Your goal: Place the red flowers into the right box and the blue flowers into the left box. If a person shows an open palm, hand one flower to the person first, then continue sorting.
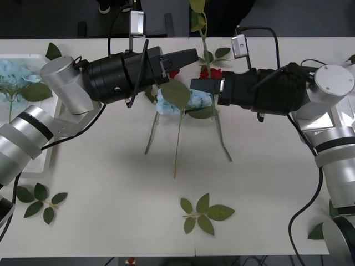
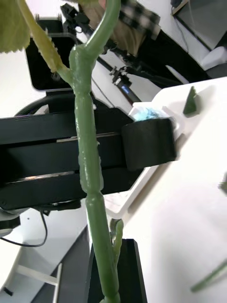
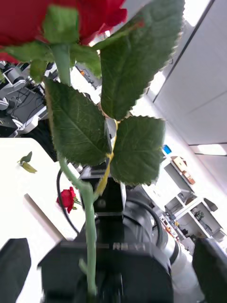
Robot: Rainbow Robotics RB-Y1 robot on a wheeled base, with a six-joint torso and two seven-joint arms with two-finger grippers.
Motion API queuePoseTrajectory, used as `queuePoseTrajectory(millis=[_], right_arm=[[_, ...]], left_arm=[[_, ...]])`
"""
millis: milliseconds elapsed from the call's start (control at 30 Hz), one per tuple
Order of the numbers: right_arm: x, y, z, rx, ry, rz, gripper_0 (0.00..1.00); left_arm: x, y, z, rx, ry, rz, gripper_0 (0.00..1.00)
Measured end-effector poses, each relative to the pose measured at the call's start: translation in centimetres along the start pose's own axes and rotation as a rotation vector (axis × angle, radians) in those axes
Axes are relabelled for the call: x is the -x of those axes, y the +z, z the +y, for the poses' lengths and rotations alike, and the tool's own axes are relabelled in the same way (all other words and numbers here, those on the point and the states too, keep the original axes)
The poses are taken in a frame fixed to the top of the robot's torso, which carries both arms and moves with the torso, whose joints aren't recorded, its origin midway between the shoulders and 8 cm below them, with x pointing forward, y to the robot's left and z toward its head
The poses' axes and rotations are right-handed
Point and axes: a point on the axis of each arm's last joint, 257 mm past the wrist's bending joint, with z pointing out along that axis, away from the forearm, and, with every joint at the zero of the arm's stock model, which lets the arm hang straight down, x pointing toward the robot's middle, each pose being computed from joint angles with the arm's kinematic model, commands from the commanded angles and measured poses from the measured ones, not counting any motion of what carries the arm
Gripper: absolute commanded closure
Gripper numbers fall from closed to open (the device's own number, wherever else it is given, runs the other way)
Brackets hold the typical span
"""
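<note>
Over the middle of the table my right gripper (image 1: 202, 86) is shut on the green stem (image 2: 90, 156) of a red flower (image 1: 211, 72). My left gripper (image 1: 188, 55) reaches in from the other side and is open; its fingers stop short of that stem under the bloom (image 3: 56, 19). Blue flowers (image 1: 188, 101) lie on the table below both grippers, with stems trailing toward me. The left box (image 1: 30, 57) at the far left holds more blue flowers (image 1: 14, 72). Behind the right arm another red flower (image 3: 68, 199) lies in what looks like the right box (image 3: 40, 213).
Loose green leaf sprigs lie at the front centre (image 1: 204, 213), at the front left (image 1: 39, 199) and beside the left box (image 1: 52, 51). Black cables hang from both arms. The front half of the table is open room.
</note>
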Motion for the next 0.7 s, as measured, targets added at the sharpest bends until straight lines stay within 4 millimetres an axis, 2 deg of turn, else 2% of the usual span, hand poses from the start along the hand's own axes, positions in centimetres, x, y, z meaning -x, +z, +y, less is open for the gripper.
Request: queuePoseTrajectory(millis=[100,167,333,433,500,600,700], right_arm=[[1.0,-3.6,-1.7,-0.072,-0.013,0.009,1.00],[1.6,-7.0,-3.4,-0.149,0.003,0.024,1.00],[2.8,-17.0,-8.1,-0.425,0.102,0.043,1.00],[2.5,-23.2,-10.9,-0.624,0.123,0.091,1.00],[2.1,-27.0,-11.9,-0.732,0.135,0.127,1.00],[1.6,-29.9,-11.6,-0.786,0.168,0.159,1.00],[1.9,-30.3,-11.3,-0.774,0.176,0.133,1.00]], left_arm=[[0.0,0.0,0.0,0.001,-0.001,0.000,0.00],[0.0,0.0,0.0,0.001,-0.001,0.000,0.00],[-0.1,-0.1,0.1,0.001,-0.002,0.000,0.00],[0.0,-0.5,0.3,0.011,0.003,0.005,0.00],[-0.2,-1.3,0.9,0.034,0.010,0.024,0.00],[-1.1,-3.4,2.9,0.113,0.021,0.070,0.00],[-2.9,-6.6,5.9,0.230,0.029,0.146,0.00]])
